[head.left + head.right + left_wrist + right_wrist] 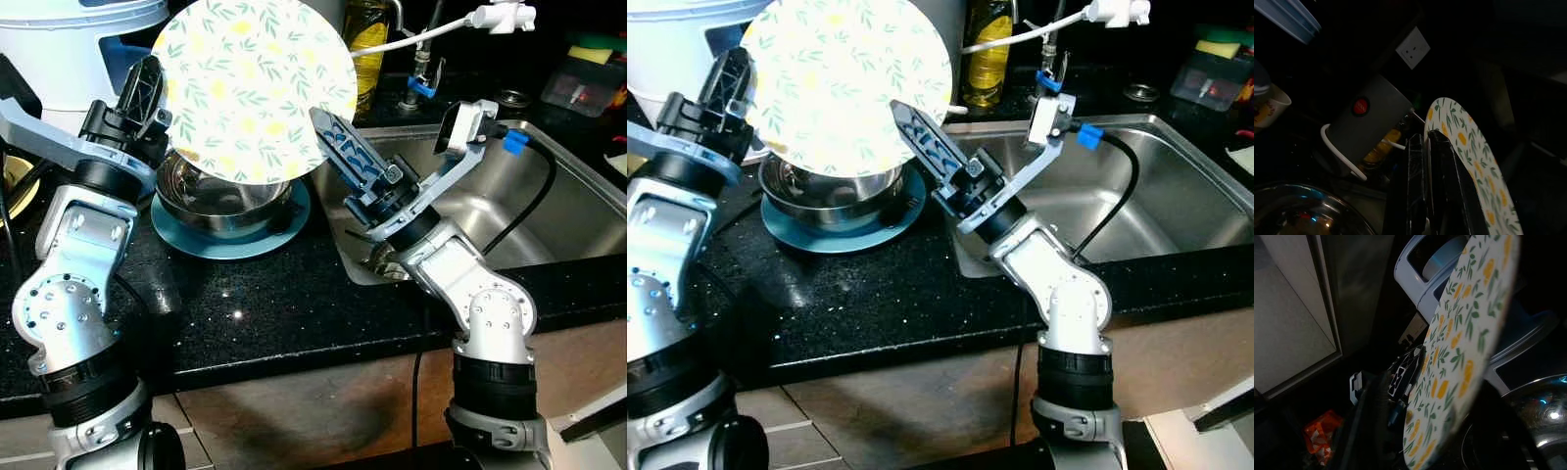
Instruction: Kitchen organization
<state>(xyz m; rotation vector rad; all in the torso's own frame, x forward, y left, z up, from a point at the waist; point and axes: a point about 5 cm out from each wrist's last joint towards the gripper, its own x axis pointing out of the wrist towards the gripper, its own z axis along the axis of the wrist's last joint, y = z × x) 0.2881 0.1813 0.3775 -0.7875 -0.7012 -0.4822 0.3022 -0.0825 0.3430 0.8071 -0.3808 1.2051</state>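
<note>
From the head view, we've got the floral plate [253, 88] up on edge above the steel bowl [223, 191] and blue plate [230, 238] on the tabletop [265, 304], left hand [147, 93] pinching its rim, right hand [345, 147] at the other edge, grip unclear. Left wrist view: fingers [1442, 191] closed on the rim. We judge it midway, still to be set down

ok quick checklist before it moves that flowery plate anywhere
1. Left gripper on the plate: ok, jaws shut on the plate's left edge.
2. Right gripper on the plate: cannot tell, it sits at the right edge but contact is unclear.
3. Plate lifted free: ok, held upright above the steel bowl.
4. Bowl settled: ok, it rests on the blue plate.
5. Sink beside it as a drop spot: ok, basin looks bare.
</note>
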